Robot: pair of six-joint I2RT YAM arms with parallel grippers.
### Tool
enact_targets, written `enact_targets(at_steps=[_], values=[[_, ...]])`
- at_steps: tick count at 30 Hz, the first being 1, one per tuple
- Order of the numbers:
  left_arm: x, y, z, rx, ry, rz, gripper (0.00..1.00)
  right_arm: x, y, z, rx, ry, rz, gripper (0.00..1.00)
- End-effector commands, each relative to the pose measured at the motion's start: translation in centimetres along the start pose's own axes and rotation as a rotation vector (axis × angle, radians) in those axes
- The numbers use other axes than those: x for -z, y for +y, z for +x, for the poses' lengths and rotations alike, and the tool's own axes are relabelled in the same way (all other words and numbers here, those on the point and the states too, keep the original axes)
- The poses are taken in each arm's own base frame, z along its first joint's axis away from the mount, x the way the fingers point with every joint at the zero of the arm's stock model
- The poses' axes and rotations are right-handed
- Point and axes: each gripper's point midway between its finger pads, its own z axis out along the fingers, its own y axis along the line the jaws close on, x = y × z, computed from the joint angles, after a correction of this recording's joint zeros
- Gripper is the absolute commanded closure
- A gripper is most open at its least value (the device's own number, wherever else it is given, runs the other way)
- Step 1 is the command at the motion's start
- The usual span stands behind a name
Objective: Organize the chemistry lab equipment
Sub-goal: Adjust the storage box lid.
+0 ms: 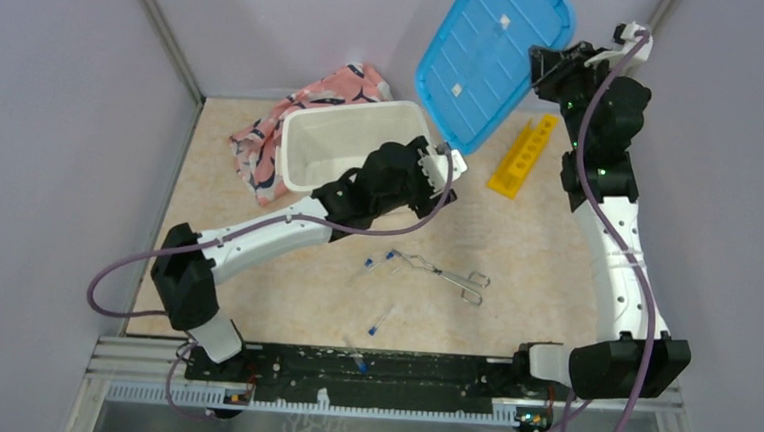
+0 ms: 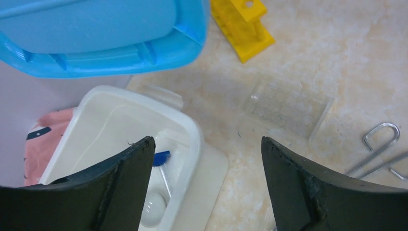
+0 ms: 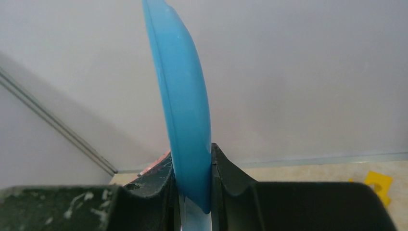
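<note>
We are seeing a beige table (image 1: 555,267); a white bin (image 1: 332,148) is sitting just beneath the left claw (image 1: 439,162); a pink cloth (image 1: 262,149) is lying to the claw's left; a yellow rack (image 1: 523,155) is lying to its right; tongs (image 1: 449,275) and blue-capped tubes (image 1: 381,322) are lying nearer the arm bases.

No text, brand, number or sign reads in any view. Only candidates: two small white patches (image 1: 504,21) on the blue lid (image 1: 536,15), one near its upper edge and one lower, toward the middle. Both are too small and blurred in the top view to tell whether they carry print. The wrist views show plain surfaces only.
</note>
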Motion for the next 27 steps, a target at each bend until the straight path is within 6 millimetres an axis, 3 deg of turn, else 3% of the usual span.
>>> enact_targets(at_steps=[1, 10, 13, 19, 27], values=[[2.8, 5.2, -3.7, 0.171, -0.184, -0.206, 0.11, 2.4, 5.2, -6.0, -0.106, -0.127, -0.172, 1.00], [8.8, 12.8, -3.2, 0.461, -0.415, -0.438, 0.01, 3.6, 7.3, -5.2, -0.227, -0.085, -0.281, 1.00], [9.9, 13.8, -3.1, 0.505, -0.479, -0.446, 0.01, 3.8, 7.8, -4.8, -0.255, -0.069, -0.309, 1.00], [9.6, 13.6, -3.7, 0.527, -0.512, -0.389, 0.01, 4.1, 8.0, -3.8, -0.289, -0.043, -0.332, 1.00], [10.5, 15.6, -1.9, 0.827, -0.544, -0.381, 0.01, 4.7, 8.2, -2.7, -0.344, -0.039, -0.370, 1.00]])
